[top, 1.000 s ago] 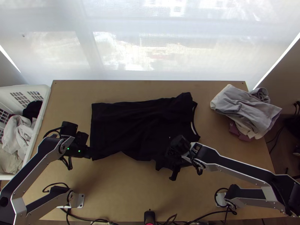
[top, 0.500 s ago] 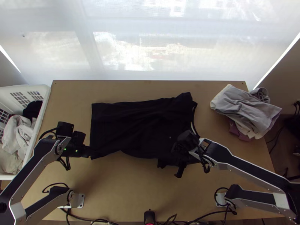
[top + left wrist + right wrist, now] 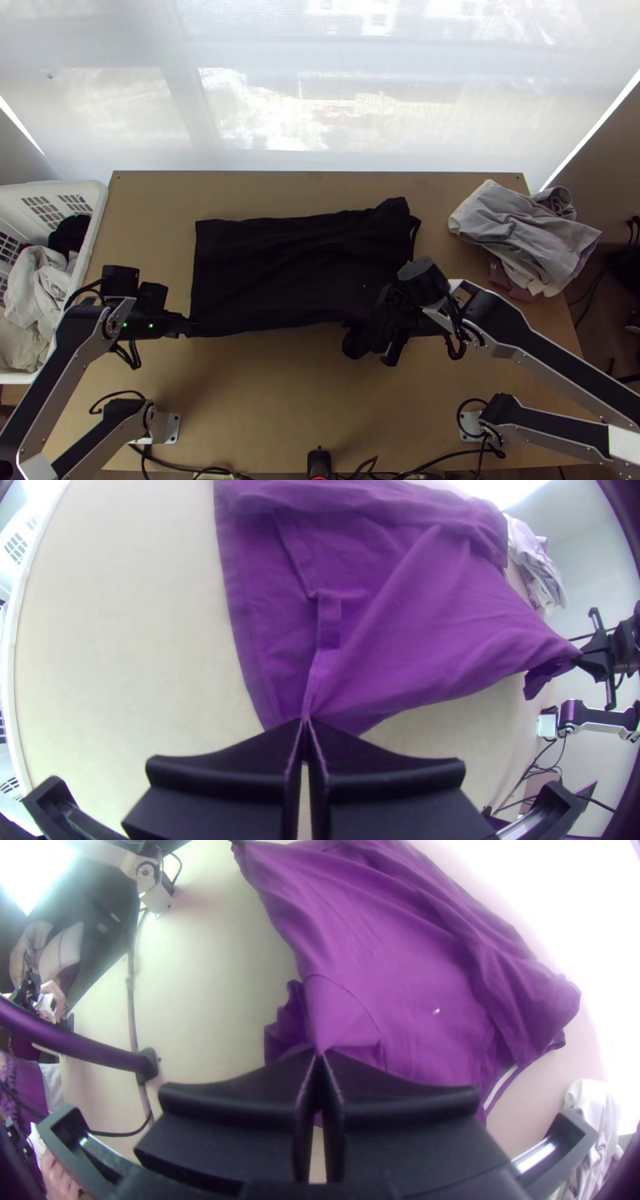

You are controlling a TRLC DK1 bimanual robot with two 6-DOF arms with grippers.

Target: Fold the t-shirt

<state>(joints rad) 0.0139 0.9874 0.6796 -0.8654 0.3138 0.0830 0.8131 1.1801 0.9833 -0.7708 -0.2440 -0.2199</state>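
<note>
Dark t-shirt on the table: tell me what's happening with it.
The left black gripper pinches the dark cloth t-shirt near a hem corner; the right black gripper pinches it near a sleeve. The cloth stretches between them, and most of it lies spread on the light wooden table, not yet folded.

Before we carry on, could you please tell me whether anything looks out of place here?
The crumpled light-grey cloth pile juts past the right edge of the light wooden table, so it looks carelessly placed.
</note>
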